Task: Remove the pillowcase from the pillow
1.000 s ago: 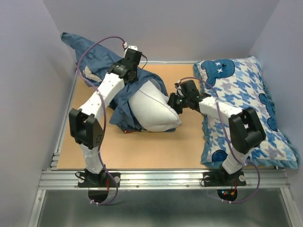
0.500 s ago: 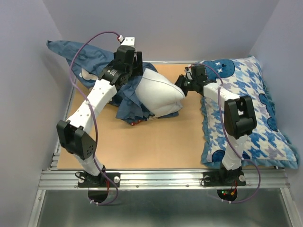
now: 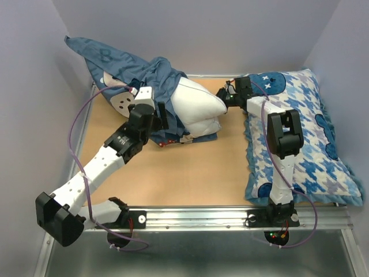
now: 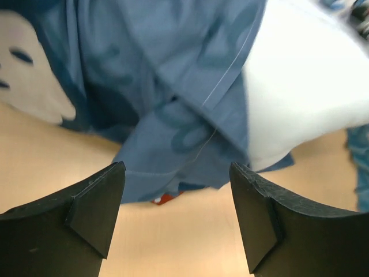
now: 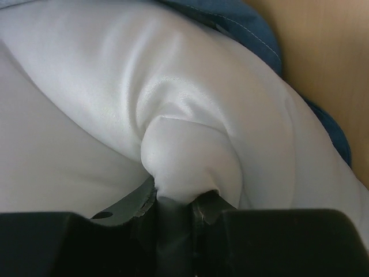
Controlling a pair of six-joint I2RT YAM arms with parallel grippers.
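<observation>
The dark blue pillowcase (image 3: 124,66) is bunched over the left end of the white pillow (image 3: 199,107) and trails up the left wall. My left gripper (image 3: 166,115) hovers open just in front of the cloth, holding nothing. In the left wrist view, its black fingertips (image 4: 109,184) frame the pillowcase (image 4: 167,115), the pillow (image 4: 300,98) and bare table. My right gripper (image 3: 229,98) is shut on the pillow's right corner. The right wrist view shows a pinch of white pillow (image 5: 190,156) squeezed in that gripper (image 5: 179,199).
A blue-and-white houndstooth pillow (image 3: 300,133) lies along the right side, under the right arm. The tan table (image 3: 190,173) is walled on the left, back and right. A small red tag (image 3: 167,142) peeks from under the pillowcase. The aluminium rail (image 3: 196,216) runs along the near edge.
My left gripper let go of the pillowcase, opened, and drew back toward the near left. The right gripper pulled the pillow corner toward the back.
</observation>
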